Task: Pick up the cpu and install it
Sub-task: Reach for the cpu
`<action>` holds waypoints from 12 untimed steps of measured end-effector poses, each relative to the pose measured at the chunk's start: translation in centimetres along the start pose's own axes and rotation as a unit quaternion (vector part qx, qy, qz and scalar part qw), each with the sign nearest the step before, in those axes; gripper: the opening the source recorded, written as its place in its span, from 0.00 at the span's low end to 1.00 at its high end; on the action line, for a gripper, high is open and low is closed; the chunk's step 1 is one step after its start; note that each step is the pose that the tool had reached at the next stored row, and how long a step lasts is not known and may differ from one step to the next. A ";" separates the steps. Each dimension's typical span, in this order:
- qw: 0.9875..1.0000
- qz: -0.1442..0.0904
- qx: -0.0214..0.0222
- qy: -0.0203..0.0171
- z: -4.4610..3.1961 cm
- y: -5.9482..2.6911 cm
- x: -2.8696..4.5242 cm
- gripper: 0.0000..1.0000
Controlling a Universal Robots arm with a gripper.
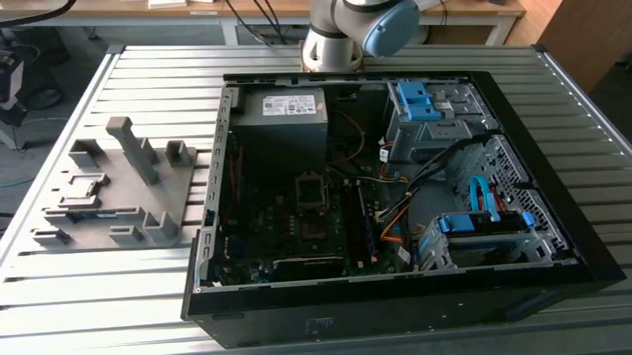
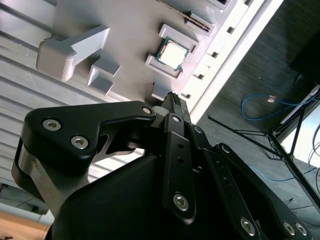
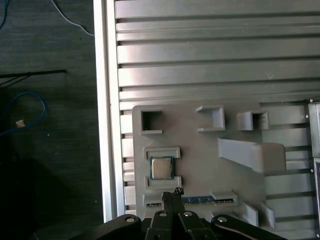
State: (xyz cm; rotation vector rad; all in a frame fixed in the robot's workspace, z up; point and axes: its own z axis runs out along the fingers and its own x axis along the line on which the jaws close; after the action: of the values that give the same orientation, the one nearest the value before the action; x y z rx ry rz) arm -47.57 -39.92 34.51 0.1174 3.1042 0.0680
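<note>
The cpu (image 3: pixel 161 168), silver top up, lies flat in a square pocket of the grey fixture plate (image 3: pixel 200 160); in the exterior view it (image 1: pixel 83 191) is near the plate's nine o'clock edge. The slot just beside that pocket holds a long blue-green memory stick (image 3: pixel 200 200). In both wrist views the gripper (image 3: pixel 173 192) hangs near the cpu without touching it, its jaws pressed together and holding nothing. In the exterior view the plate rests on the slatted table (image 1: pixel 148 66), at nine o'clock from the open computer case (image 1: pixel 395 296). Inside the case, the grey power-supply box (image 1: pixel 284 118) sits at twelve o'clock from the motherboard's square socket (image 1: pixel 309 188)
</note>
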 end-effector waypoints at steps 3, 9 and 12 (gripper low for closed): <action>1.000 0.000 0.000 0.000 0.25 -0.01 0.02 0.10; 1.000 0.000 0.000 0.000 0.75 -0.04 0.05 0.10; 1.000 0.000 0.000 0.000 1.00 -0.05 0.06 0.10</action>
State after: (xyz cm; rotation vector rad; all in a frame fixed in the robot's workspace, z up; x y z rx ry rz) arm -47.59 -39.92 33.51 0.1174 3.1043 0.0679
